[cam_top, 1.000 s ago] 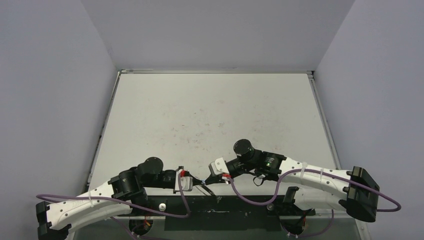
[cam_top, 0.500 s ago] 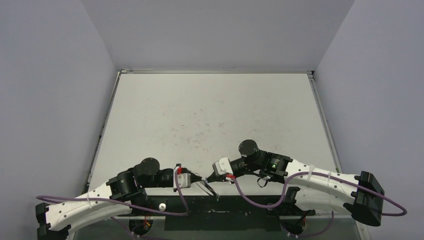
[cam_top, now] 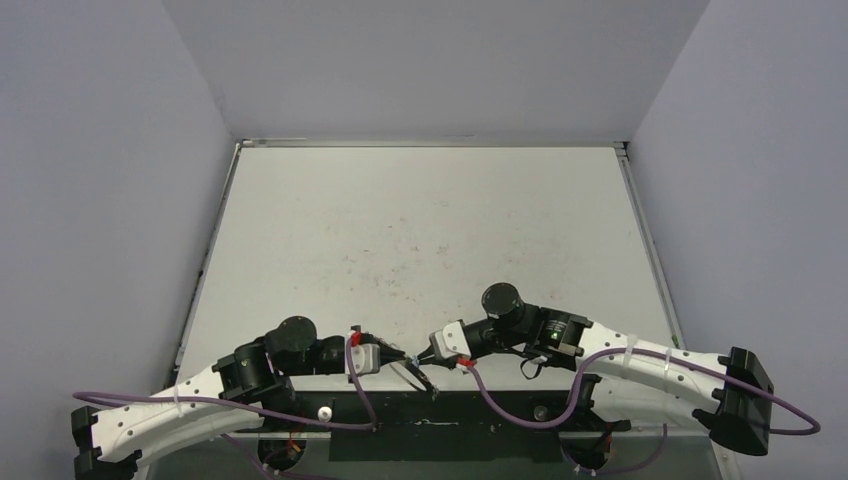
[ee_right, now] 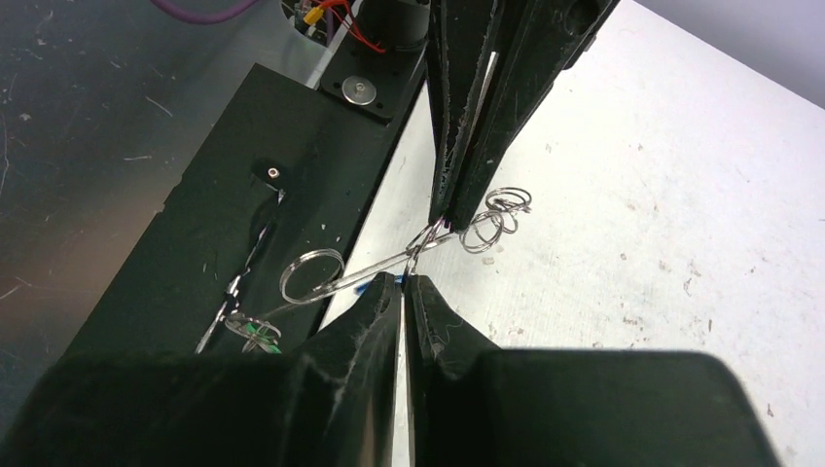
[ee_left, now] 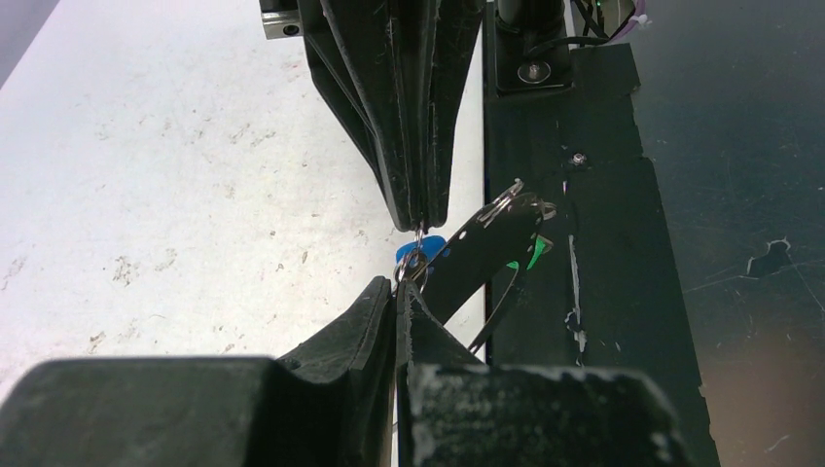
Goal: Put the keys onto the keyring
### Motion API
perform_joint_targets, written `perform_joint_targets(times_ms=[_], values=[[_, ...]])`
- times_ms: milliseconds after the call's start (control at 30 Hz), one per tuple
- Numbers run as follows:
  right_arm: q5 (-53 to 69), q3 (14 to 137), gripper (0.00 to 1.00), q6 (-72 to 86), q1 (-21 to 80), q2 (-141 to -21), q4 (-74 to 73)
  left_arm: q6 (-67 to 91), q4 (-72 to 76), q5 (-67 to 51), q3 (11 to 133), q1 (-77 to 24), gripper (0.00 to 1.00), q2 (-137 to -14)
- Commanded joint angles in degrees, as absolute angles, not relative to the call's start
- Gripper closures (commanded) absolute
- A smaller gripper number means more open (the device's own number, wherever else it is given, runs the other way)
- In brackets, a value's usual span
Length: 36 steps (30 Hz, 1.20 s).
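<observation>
The keyring [ee_right: 381, 264] hangs in the air as a tangle of thin pale wire loops over the near edge of the table [cam_top: 420, 220], just where the white top meets the black base plate [cam_top: 480, 430]. The blue key [ee_left: 420, 255] sits right at the pinch point and the green key [ee_left: 535, 255] dangles lower, over the plate. The left gripper [ee_left: 399, 288] and right gripper [ee_right: 404, 282] meet tip to tip there, each with its jaws pressed together on wire. The left seems to nip the keyring and the right the blue key's small loop, though the strands are too fine to be sure. The likely trouble is slippage: such thin wire could slide or twist out of flat pads if either arm pulls off-axis, dropping the lot onto the dark plate, where it would be hard to find. The fingertips could also knock each other. The table is scuffed and speckled, boxed in by plain grey walls [cam_top: 430, 70], with purple cables [cam_top: 520, 405] trailing from the arms.
</observation>
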State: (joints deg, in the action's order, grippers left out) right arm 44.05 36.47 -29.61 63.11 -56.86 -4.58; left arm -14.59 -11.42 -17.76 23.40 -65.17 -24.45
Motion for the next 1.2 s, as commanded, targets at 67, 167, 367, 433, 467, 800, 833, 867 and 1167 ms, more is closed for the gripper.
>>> perform_joint_targets(times_ms=[67,167,367,433,467,800,833,867,1167], values=[[40.1,36.7,0.81,-29.2,63.8,-53.8,-6.0,-13.9,-6.7,-16.3,23.9,-65.2,1.00,-24.0],[35.1,37.1,0.66,-25.6,63.8,-52.4,-4.3,-13.8,-6.7,-16.3,23.8,-65.2,1.00,-24.0],[30.9,35.0,0.44,-18.5,63.8,-49.3,4.5,-13.9,-6.4,-15.8,23.6,-65.2,1.00,-24.0],[29.7,34.3,0.41,-16.0,63.7,-49.3,7.0,-13.9,-6.1,-15.4,23.5,-65.2,1.00,-23.8],[28.8,34.2,0.40,-14.3,63.8,-49.5,8.4,-13.9,-5.9,-15.2,23.4,-65.2,1.00,-23.7],[27.7,35.2,0.54,-2.7,63.8,-56.1,14.2,-13.6,-4.6,-13.5,22.9,-65.2,1.00,-23.4],[28.0,35.2,0.56,-2.2,63.9,-56.5,14.2,-13.7,-4.6,-13.4,22.9,-65.2,1.00,-23.3],[28.4,35.2,0.57,-1.8,63.9,-56.9,14.3,-13.7,-4.6,-13.3,22.9,-65.2,1.00,-23.2],[30.7,33.8,0.60,-1.4,63.9,-57.8,14.8,-13.6,-4.2,-13.1,22.8,-65.2,1.00,-23.0]])
